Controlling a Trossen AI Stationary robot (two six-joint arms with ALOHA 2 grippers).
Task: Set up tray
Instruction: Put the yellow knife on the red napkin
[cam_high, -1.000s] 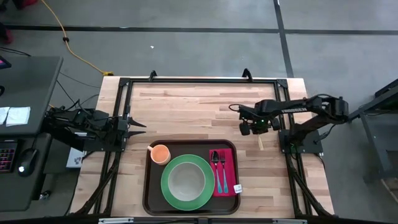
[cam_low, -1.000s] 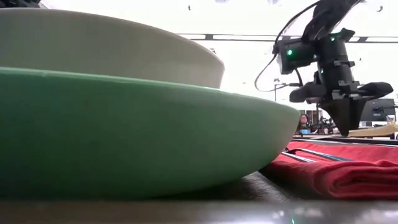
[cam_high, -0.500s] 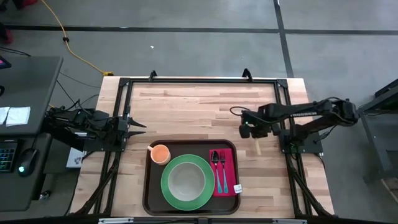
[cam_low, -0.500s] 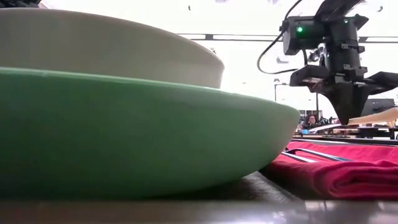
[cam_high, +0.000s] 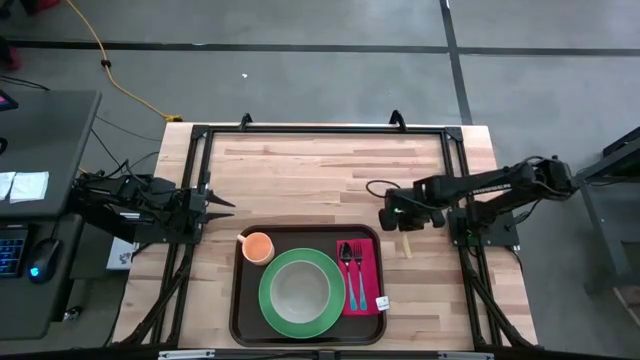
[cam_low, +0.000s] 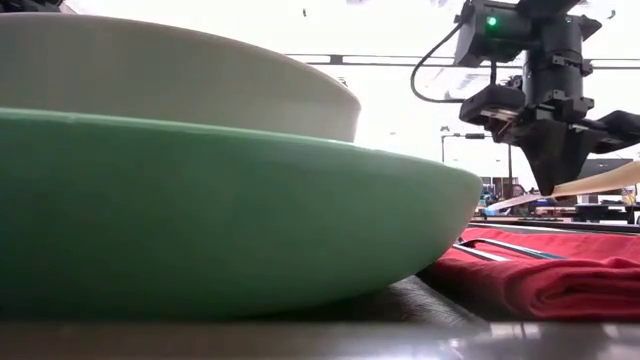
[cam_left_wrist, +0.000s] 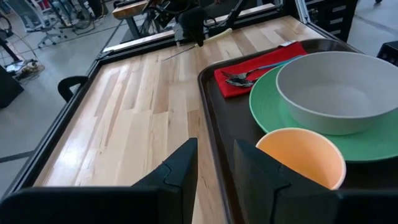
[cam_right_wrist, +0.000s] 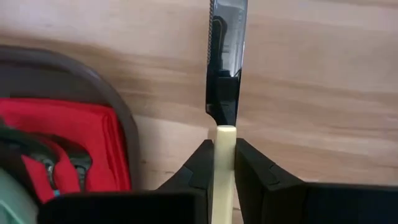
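The dark brown tray (cam_high: 240, 300) lies at the table's near edge. On it are a green plate (cam_high: 297, 290) with a grey bowl (cam_left_wrist: 329, 93), an orange cup (cam_high: 258, 246), and a red napkin (cam_high: 361, 277) bearing a fork and a spoon. Just past the tray's far right corner, my right gripper (cam_high: 400, 220) hangs shut on a knife (cam_right_wrist: 225, 62) with a cream handle and a steel blade. At the table's left edge my left gripper (cam_left_wrist: 214, 168) waits open, pointing across the table, with nothing between its fingers. My right gripper pinches the knife's cream handle (cam_right_wrist: 224, 140) between its two fingers, close to where the blade begins. The fingers come from above, pointing down, and lie across the knife. The knife is clear of the table and tilted, with its handle end (cam_low: 605, 180) higher than the blade.
A black metal frame (cam_high: 320, 131) runs along the table's edges. Bare wood (cam_high: 300, 180) spreads between the tray and the far edge. Grey floor and a yellow cable lie beyond the table, and a desk stands off the left side.
My right gripper has carried the knife toward the table's near edge and a little left, nearer the tray's far right corner, and has risen. The knife has come up off the table and now tilts, handle end higher.
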